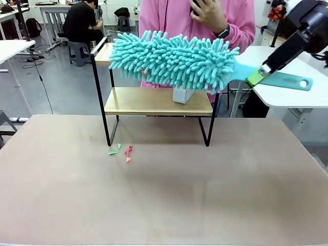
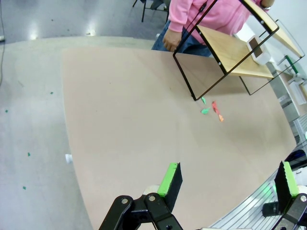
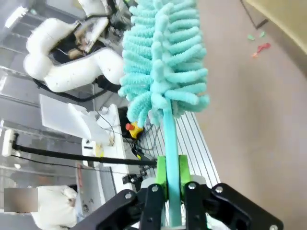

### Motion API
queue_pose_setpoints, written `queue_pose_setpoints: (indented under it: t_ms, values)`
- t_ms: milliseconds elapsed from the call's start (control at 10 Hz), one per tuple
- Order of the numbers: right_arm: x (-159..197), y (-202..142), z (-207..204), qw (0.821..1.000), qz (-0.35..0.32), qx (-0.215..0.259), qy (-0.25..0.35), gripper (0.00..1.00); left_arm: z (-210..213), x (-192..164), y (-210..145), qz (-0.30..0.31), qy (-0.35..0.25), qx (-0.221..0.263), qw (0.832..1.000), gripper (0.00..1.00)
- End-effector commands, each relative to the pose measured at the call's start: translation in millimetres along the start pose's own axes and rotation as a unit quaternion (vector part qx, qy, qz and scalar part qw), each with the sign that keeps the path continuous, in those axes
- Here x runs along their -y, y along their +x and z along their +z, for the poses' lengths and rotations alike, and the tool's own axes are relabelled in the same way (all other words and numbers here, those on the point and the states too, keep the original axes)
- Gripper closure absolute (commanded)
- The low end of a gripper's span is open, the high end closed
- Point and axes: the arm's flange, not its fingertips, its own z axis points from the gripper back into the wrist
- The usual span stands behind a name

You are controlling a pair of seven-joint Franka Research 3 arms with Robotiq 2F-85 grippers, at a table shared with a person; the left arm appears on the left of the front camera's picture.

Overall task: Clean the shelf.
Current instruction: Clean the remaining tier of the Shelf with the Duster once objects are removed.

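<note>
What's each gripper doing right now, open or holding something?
Left gripper: open, holding nothing.
Right gripper: fingers shut on the teal duster, gripped by its handle.

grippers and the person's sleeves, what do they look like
Left gripper: black linked fingers tipped with bright green pads. Right gripper: the same black links, silver pivot pins, green pads. Beyond it a white, rounded robot arm with black cables. The person wears pink sleeves and a dark wristwatch.
</note>
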Motion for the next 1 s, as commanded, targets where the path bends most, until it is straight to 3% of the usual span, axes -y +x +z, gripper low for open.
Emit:
queue_pose_setpoints:
  t_ms: [0,100,200,300,400,500,700,900]
  values:
    - [-2.2,-41.8,47.8,0.987,-0.007,0.139,0.074,0.88,0.0,1.4,0.5,-0.009,-0.005,0.007,1.000,0.00]
    - [4.9,-83.2,79.8,0.971,-0.066,0.227,0.040,0.88,0.0,1.4,0.5,-0.009,-0.005,0.007,1.000,0.00]
    - [10.4,-126.8,103.5,0.941,-0.098,0.319,0.065,0.88,0.0,1.4,0.5,-0.009,-0.005,0.007,1.000,0.00]
    - [21.4,-167.2,115.2,0.886,-0.252,0.389,-0.026,0.88,0.0,1.4,0.5,-0.009,-0.005,0.007,1.000,0.00]
    - [18.8,-194.3,112.9,0.881,-0.281,0.382,-0.003,0.88,0.0,1.4,0.5,-0.009,-0.005,0.007,1.000,0.00]
    - [22.1,-216.4,105.0,0.829,-0.447,0.327,-0.074,0.88,0.0,1.4,0.5,-0.009,-0.005,0.007,1.000,0.00]
    - [37.5,-219.2,88.9,0.818,-0.525,0.231,-0.056,0.88,0.0,1.4,0.5,-0.009,-0.005,0.007,1.000,0.00]
    - [50.5,-204.2,87.1,0.820,-0.517,0.239,-0.046,0.88,0.0,1.4,0.5,-0.009,-0.005,0.007,1.000,0.00]
